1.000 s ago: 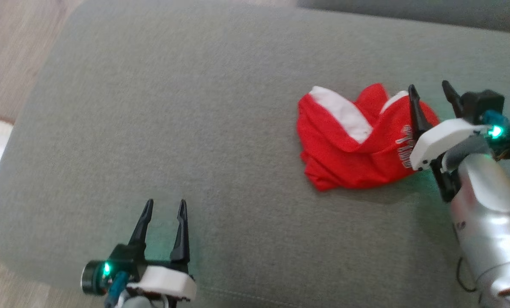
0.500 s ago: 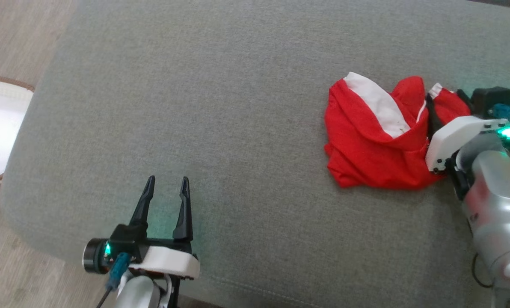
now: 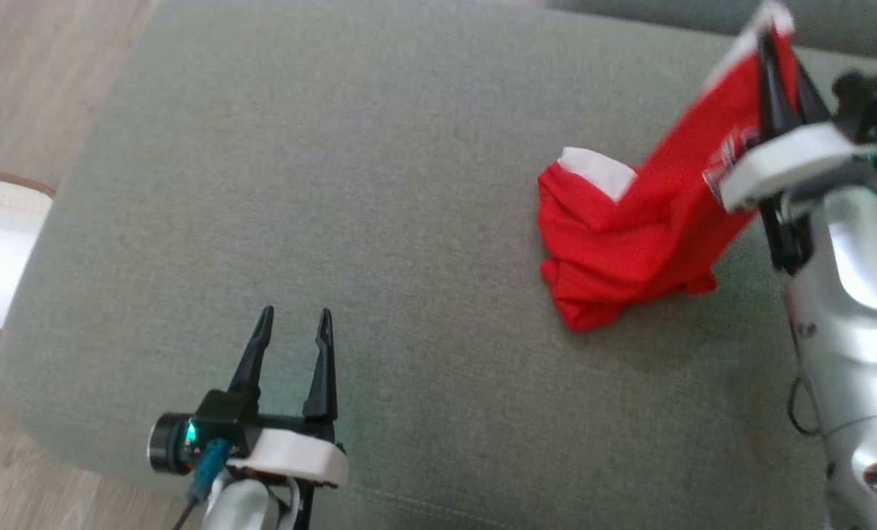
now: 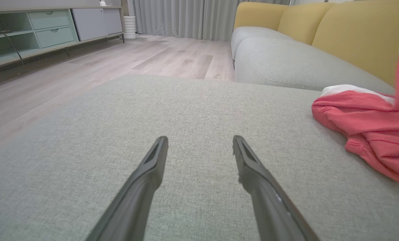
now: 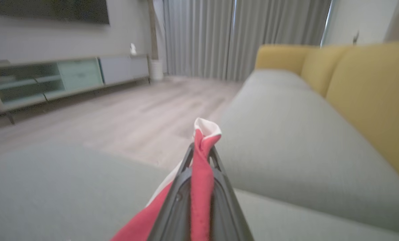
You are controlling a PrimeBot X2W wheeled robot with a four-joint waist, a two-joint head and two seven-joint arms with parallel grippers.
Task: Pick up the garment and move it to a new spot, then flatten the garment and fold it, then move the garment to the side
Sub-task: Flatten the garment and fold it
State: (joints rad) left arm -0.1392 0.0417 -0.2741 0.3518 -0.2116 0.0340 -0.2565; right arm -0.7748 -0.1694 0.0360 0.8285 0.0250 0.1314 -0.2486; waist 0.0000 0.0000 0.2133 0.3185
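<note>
Big grey sofa seat [image 3: 335, 184], and the red garment [image 3: 630, 243] hangs half-raised at its right side, lower folds resting on the cushion. Right tool [image 3: 780, 66] pinches its white-edged corner tight; left tool [image 3: 295, 324] hovers near the front edge, fingers spread, empty.

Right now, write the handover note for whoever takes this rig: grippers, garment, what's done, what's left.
Right gripper: fingers shut on a white-trimmed edge of the red garment, held up off the grey cushion.
Left gripper: open, holding nothing, over the cushion's near edge.
Garment: lower part bunched on the cushion.
Done: grasp made.
Left: carry to a new spot, flatten, fold, move aside.
</note>
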